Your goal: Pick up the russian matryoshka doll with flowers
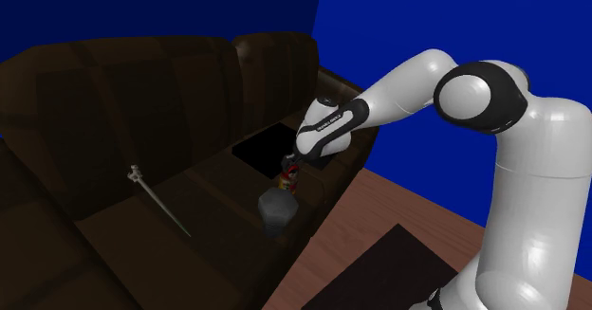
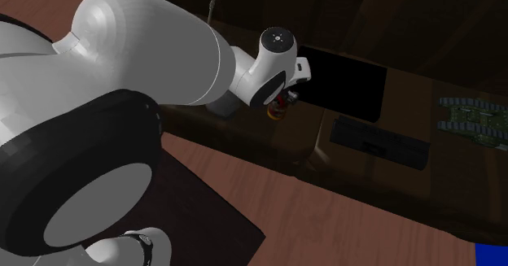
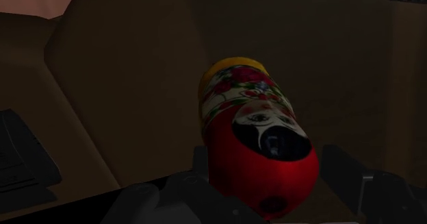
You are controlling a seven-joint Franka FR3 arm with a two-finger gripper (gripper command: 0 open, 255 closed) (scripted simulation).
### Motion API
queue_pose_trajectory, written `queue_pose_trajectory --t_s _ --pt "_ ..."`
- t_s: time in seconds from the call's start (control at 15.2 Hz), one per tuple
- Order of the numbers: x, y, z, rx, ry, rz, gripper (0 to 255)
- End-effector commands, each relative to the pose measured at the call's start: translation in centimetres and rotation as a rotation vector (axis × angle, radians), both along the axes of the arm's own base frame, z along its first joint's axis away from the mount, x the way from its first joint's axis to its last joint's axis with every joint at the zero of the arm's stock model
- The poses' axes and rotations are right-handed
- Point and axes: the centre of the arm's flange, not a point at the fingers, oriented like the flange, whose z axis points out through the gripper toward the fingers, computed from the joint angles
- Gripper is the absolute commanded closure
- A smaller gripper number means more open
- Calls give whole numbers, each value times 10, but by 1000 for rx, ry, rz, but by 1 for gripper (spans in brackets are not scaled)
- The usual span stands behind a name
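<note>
Wrist view has the black end effector [image 3: 267,159] clamped on the red, flower-painted, yellow-based matryoshka doll [image 3: 250,120] over the dark brown sofa [image 1: 142,118] seat; best lifted straight up, grip firm, no tilting.

Dim light leaves the brown sofa [image 1: 142,100] nearly lost in shadow, while the white arm [image 1: 531,166] and blue wall [image 1: 427,14] stand bright. In the wrist view the doll [image 3: 256,140] glows red and yellow against the surrounding gloom.

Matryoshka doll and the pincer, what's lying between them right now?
Nothing: in the wrist view the red flowered matryoshka doll sits right within the pincer, with no other thing in between.
</note>
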Motion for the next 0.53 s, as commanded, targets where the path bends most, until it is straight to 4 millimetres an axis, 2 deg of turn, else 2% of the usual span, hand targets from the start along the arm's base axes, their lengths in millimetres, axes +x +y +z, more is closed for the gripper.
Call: queue_pose_trajectory --t_s 0.0,0.46 --pt "0 0 7 0 1 0 255" --pt "0 0 44 0 1 0 255"
